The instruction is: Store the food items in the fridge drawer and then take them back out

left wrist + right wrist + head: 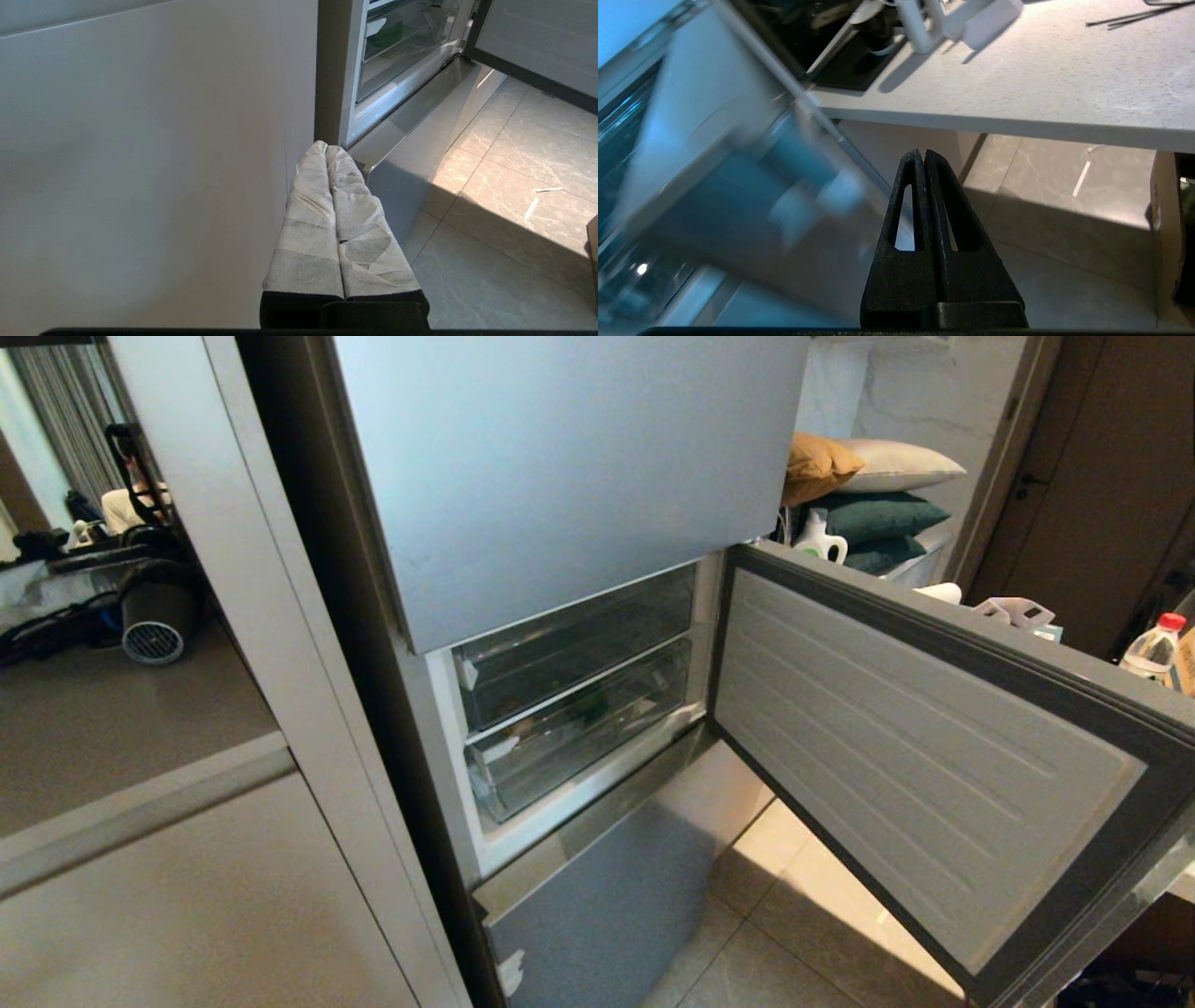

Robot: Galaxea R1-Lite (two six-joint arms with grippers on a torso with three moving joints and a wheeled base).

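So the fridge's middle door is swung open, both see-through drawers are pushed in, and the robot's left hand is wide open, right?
Not quite: the left hand is shut, its wrapped fingers pressed together, as the left wrist view shows. The middle door is indeed open and both drawers are pushed in.

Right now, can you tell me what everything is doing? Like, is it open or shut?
Middle fridge door: swung wide open.
Top fridge door: shut.
Bottom fridge panel: shut.
Upper clear drawer: pushed in.
Lower clear drawer: pushed in, something green inside.
Water bottle: upright, red cap on.
Left hand: shut, empty, low beside the fridge.
Right hand: shut, empty.
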